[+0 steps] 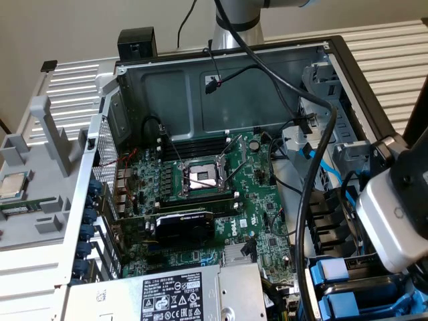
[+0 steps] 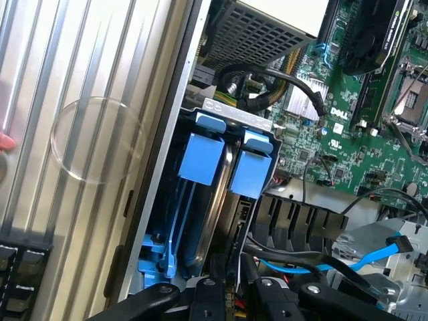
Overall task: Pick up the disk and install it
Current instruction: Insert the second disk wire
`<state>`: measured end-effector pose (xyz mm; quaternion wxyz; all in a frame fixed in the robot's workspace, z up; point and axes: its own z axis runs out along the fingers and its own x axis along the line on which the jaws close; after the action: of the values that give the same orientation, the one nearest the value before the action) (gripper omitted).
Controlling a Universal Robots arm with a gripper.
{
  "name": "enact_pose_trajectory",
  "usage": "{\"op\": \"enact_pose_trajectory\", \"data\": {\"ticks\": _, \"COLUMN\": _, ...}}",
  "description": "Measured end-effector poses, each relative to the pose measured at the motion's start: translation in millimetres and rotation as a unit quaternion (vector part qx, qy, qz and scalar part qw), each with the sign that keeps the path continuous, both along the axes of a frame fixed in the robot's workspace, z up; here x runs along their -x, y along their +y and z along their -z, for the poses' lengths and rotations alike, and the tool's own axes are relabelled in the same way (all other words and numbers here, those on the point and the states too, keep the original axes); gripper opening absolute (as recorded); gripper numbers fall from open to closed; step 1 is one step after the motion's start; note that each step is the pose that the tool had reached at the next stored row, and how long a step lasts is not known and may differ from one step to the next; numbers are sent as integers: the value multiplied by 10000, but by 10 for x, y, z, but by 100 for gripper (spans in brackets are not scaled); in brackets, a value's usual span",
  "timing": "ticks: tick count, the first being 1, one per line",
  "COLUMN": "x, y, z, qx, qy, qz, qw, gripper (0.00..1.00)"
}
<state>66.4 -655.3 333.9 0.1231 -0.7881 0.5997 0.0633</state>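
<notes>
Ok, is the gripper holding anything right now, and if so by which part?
It cannot be told. The gripper sits low over the drive bay, close to the two blue carriers, but no grip on either can be made out.

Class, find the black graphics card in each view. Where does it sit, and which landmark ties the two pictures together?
Exterior view: the black graphics card sits mid-picture, just below the CPU socket.
Wrist view: the card lies next to that socket on the green motherboard.
Shared landmark: the CPU socket.
</notes>
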Motion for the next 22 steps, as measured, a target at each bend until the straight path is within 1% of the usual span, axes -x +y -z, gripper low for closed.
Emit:
{"op": "enact_pose_trajectory", "data": {"ticks": 4, "x": 0, "y": 0, "z": 0, "qx": 0, "qy": 0, "qz": 0, "qw": 10000, "gripper": 24}}
{"op": "enact_pose_trajectory", "data": {"ticks": 6, "x": 0, "y": 0, "z": 0, "qx": -1, "qy": 0, "qz": 0, "qw": 10000, "gripper": 17}}
{"op": "enact_pose_trajectory", "data": {"ticks": 13, "x": 0, "y": 0, "z": -14, "qx": 1, "qy": 1, "qz": 0, "qw": 10000, "gripper": 17}}
{"op": "enact_pose_trajectory", "data": {"ticks": 18, "x": 0, "y": 4, "z": -72, "qx": 2, "qy": 1, "qz": 0, "qw": 10000, "gripper": 17}}
{"op": "enact_pose_trajectory", "data": {"ticks": 19, "x": -1, "y": 7, "z": -91, "qx": 6, "qy": 1, "qz": 0, "qw": 10000, "gripper": 17}}
{"op": "enact_pose_trajectory", "data": {"ticks": 22, "x": -1, "y": 13, "z": -139, "qx": 47, "qy": 2, "qz": 1, "qw": 10000, "gripper": 17}}
